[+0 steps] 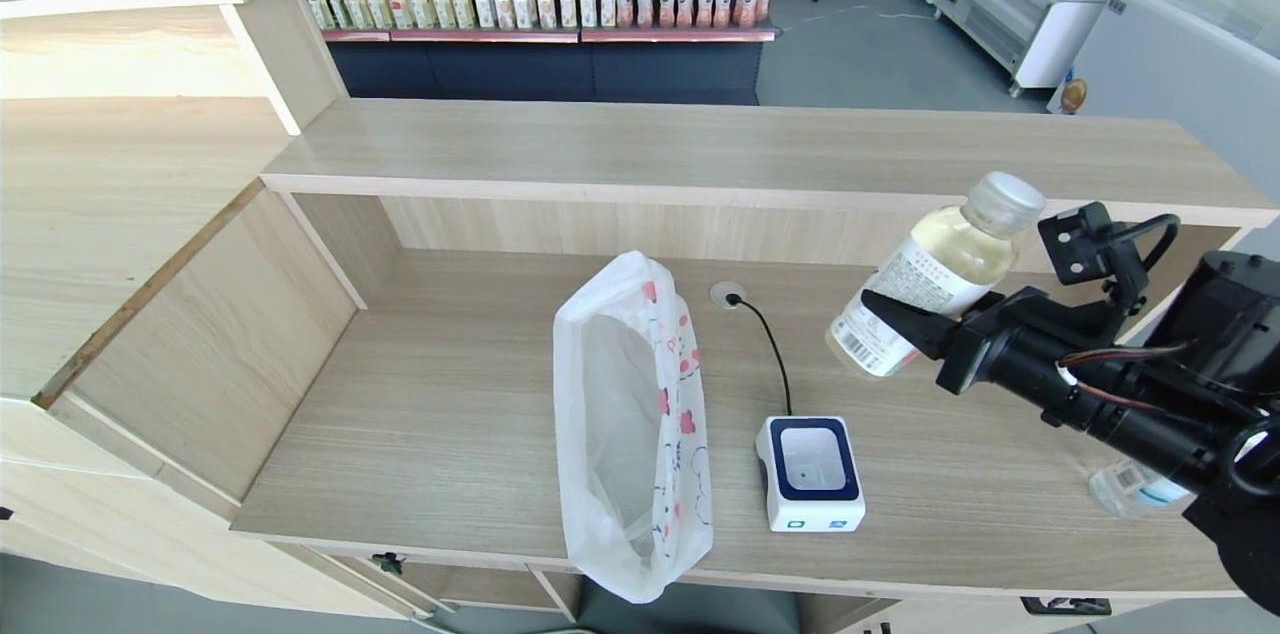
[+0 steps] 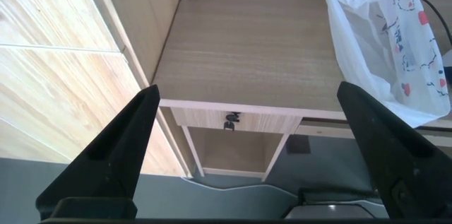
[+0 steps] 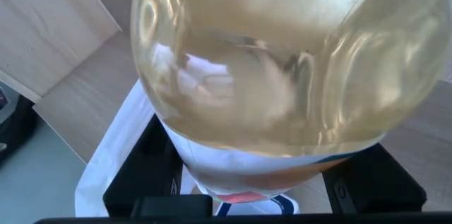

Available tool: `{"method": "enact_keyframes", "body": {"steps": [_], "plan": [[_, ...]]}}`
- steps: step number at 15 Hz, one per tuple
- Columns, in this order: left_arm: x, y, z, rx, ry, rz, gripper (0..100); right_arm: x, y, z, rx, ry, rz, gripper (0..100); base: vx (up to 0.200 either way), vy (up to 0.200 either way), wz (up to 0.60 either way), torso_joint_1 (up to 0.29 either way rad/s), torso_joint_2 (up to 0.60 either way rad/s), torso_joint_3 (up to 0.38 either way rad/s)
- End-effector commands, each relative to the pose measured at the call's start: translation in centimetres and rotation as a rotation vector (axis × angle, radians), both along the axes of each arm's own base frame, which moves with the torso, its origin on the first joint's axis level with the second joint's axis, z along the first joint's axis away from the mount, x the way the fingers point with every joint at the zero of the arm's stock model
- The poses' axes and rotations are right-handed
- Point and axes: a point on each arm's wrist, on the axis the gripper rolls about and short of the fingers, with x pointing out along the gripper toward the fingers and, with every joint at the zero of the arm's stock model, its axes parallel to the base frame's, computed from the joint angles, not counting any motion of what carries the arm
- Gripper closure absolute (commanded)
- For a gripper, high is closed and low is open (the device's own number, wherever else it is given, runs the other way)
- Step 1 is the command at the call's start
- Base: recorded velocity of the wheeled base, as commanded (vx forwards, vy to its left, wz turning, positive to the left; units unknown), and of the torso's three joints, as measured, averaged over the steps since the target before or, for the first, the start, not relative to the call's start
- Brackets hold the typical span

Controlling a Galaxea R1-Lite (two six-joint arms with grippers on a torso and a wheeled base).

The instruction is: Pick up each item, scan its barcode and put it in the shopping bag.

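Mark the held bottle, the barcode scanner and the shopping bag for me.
bottle (image 1: 935,279), head view, on its white label.
barcode scanner (image 1: 812,460), head view, on its scan window.
shopping bag (image 1: 688,454), head view, on its printed side wall.

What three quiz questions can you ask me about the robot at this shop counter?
1. True or false: the right gripper holds a drink bottle up above the counter.
2. What stands on the counter beside the shopping bag? A. a barcode scanner B. a basket C. a cup
3. Fill in: the left gripper has its jaws ____.
Key: 1 true; 2 A; 3 open.
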Motion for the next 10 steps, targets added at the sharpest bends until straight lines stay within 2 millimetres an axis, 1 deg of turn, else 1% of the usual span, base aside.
{"method": "enact_keyframes", "body": {"steps": [1, 5, 7, 10], "plan": [[0.0, 0.0, 0.0, 0.0, 0.0, 0.0, 0, 0.1, 0.1, 0.0, 0.008, 0.004, 0.002, 100, 0.0, 0.2, 0.0, -0.022, 0.0, 0.002], [0.0, 0.0, 0.0, 0.0, 0.0, 0.0, 0, 0.1, 0.7, -0.3, 0.031, 0.042, 0.028, 100, 0.0, 0.2, 0.0, 0.012, 0.0, 0.0], [0.0, 0.0, 0.0, 0.0, 0.0, 0.0, 0, 0.0, 1.5, -0.6, 0.032, 0.064, 0.068, 100, 0.0, 0.0, 0.0, 0.0, 0.0, 0.0], [0.0, 0.0, 0.0, 0.0, 0.0, 0.0, 0, -0.4, 3.3, -1.3, 0.03, 0.098, 0.137, 100, 0.0, 0.0, 0.0, 0.0, 0.0, 0.0]]}}
